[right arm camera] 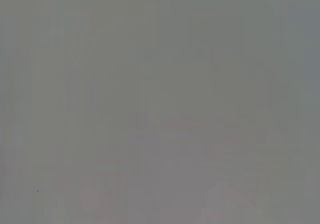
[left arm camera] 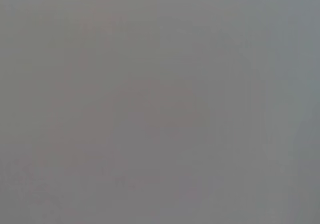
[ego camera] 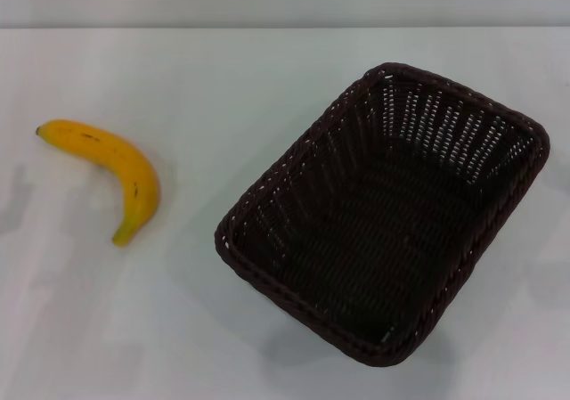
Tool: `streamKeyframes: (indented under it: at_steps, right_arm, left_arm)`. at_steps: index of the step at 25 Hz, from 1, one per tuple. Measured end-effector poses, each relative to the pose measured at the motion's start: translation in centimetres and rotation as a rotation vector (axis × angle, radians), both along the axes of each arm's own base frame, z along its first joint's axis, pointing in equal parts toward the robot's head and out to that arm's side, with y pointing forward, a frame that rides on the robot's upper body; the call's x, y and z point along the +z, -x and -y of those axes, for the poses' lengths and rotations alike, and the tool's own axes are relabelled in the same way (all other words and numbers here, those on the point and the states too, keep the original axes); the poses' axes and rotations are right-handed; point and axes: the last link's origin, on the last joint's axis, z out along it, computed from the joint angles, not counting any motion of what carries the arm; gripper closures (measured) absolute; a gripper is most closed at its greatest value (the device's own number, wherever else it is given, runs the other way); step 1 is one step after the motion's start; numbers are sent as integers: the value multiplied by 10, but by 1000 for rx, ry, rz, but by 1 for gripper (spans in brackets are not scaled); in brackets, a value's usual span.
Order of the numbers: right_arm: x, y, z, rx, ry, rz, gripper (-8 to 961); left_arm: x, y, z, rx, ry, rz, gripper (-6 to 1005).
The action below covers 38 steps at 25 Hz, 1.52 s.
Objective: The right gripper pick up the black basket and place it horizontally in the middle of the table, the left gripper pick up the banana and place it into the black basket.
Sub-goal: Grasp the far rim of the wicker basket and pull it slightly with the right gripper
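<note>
The black basket (ego camera: pixel 383 213) stands on the white table (ego camera: pixel 223 88) right of the middle in the head view, turned at a slant, open side up and empty. The yellow banana (ego camera: pixel 111 164) lies on the table at the left, apart from the basket, its dark stem tip to the far left. Neither gripper shows in any view. Both wrist views show only a plain grey surface.
The table's far edge (ego camera: pixel 285 28) runs along the top of the head view. Bare tabletop lies between the banana and the basket and in front of both.
</note>
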Motion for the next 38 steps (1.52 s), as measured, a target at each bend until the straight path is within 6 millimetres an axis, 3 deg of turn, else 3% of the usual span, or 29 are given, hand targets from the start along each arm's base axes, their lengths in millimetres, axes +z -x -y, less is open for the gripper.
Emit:
streamKeyframes:
  at_steps: [19, 25, 34, 38]
  right_arm:
    - [8, -1, 8, 2, -60, 20, 290]
    - [13, 5, 1, 67, 45, -26, 293]
    - [45, 49, -36, 198, 375, -85, 294]
    - [60, 86, -61, 165, 564, -68, 292]
  left_arm:
    - [0, -1, 0, -7, 1, -3, 122]
    - [3, 1, 2, -5, -4, -11, 121]
    - [7, 2, 1, -13, -10, -19, 121]
    - [11, 4, 5, -10, -20, -30, 120]
